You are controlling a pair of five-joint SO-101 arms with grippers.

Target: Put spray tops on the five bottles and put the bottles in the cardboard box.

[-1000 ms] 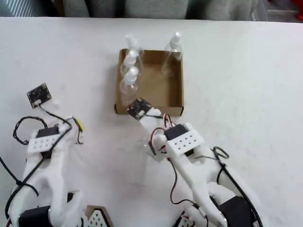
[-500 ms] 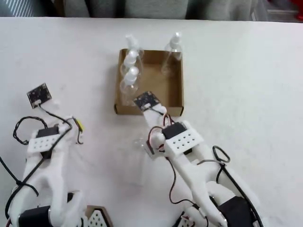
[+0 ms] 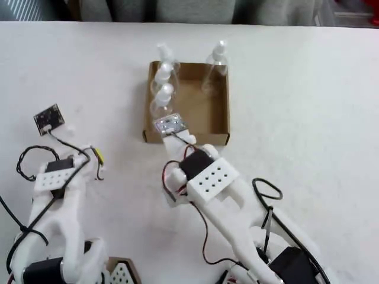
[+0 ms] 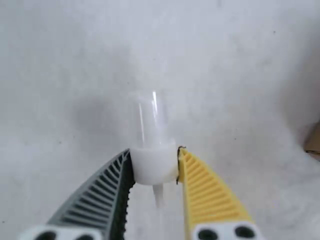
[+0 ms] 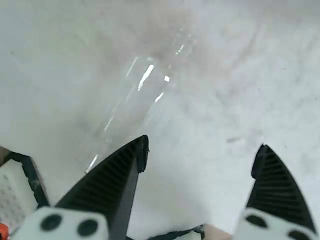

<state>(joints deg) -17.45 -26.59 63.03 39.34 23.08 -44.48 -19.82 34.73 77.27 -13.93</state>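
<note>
Capped bottles (image 3: 163,90) in cardboard box (image 3: 198,112)

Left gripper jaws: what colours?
One grey, one yellow, both ribbed, shut on the spray top; best in the left wrist view.

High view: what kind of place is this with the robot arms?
Probably a robotics lab or workshop bench. A white left arm and right arm with loose wires sit at a plain white table, with clear spray bottles in a cardboard box.
</note>
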